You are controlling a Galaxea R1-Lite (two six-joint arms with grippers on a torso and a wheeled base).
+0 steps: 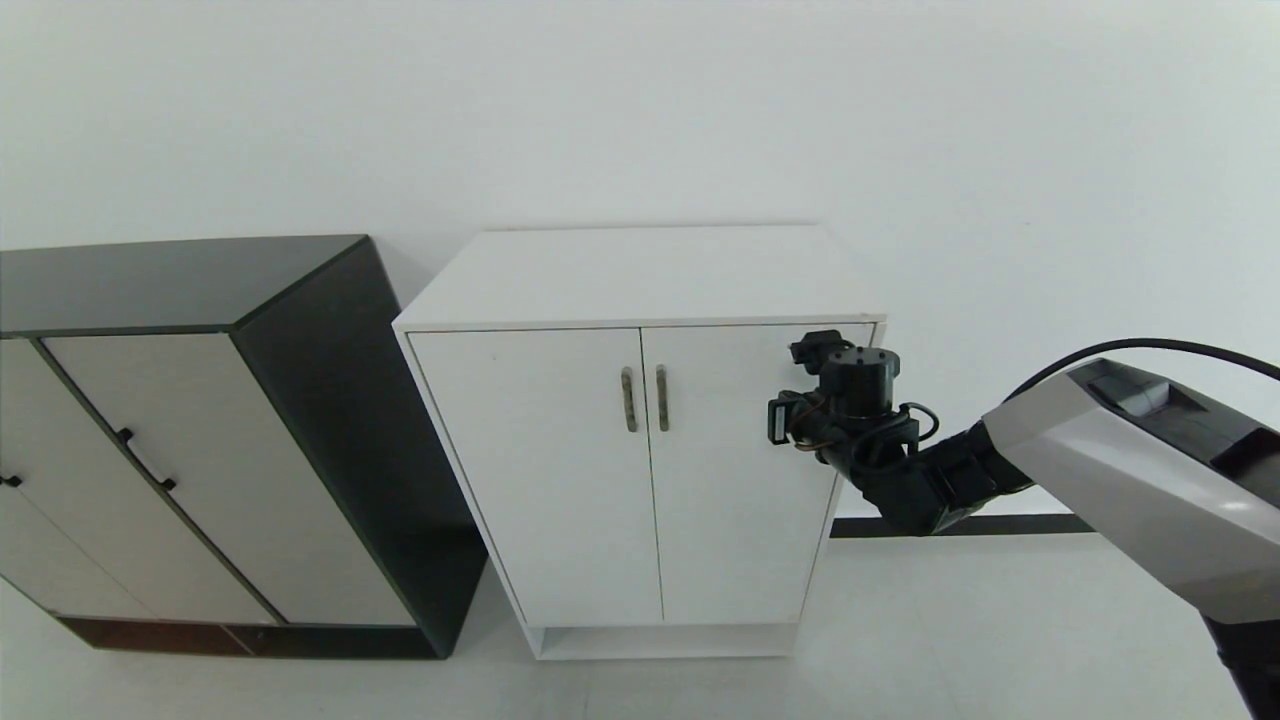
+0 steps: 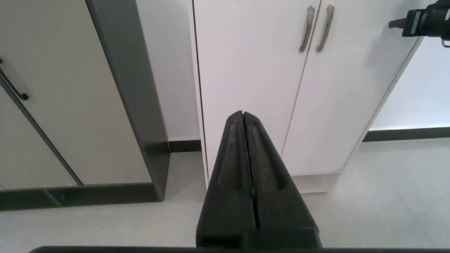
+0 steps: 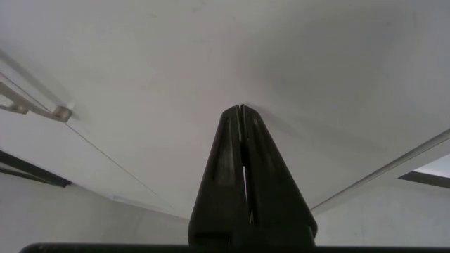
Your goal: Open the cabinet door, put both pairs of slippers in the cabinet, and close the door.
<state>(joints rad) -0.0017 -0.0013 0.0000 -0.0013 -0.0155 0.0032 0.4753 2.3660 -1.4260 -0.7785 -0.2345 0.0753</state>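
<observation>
- At the far left of the scene, a dark cabinet (image 1: 330,400) with pale door panels is seen standing on the light floor (image 1: 950,640), its back to the white wall (image 1: 640,110).
- A narrow gap is left between the dark cabinet and the white cabinet (image 1: 640,272) to its right. The two are near each other but apart.
- The left gripper (image 2: 242,114) is held low and well back from the cabinets, aimed at the lower part of the white cabinet. Its jaws are pressed together with nothing between them.
- The white cabinet's left door (image 1: 540,480) is seen closed, flush with the front.
- Two slim vertical metal handles (image 1: 645,398) are mounted side by side at the middle seam, one on each door, in the upper half.
- The right door (image 1: 730,500) is likewise closed and lies level with the left one.
- The right arm (image 1: 930,485) is stretched in from the right, with its wrist in front of the upper right corner of the right door.
- The right gripper (image 3: 242,109) is pointed straight at the face of that door, to the right of its handle. Its jaws are closed on nothing, and the tips are very close to the panel. Whether they touch it cannot be told.
- A dark baseboard (image 1: 1040,524) is seen along the foot of the wall, to the right of the white cabinet.
</observation>
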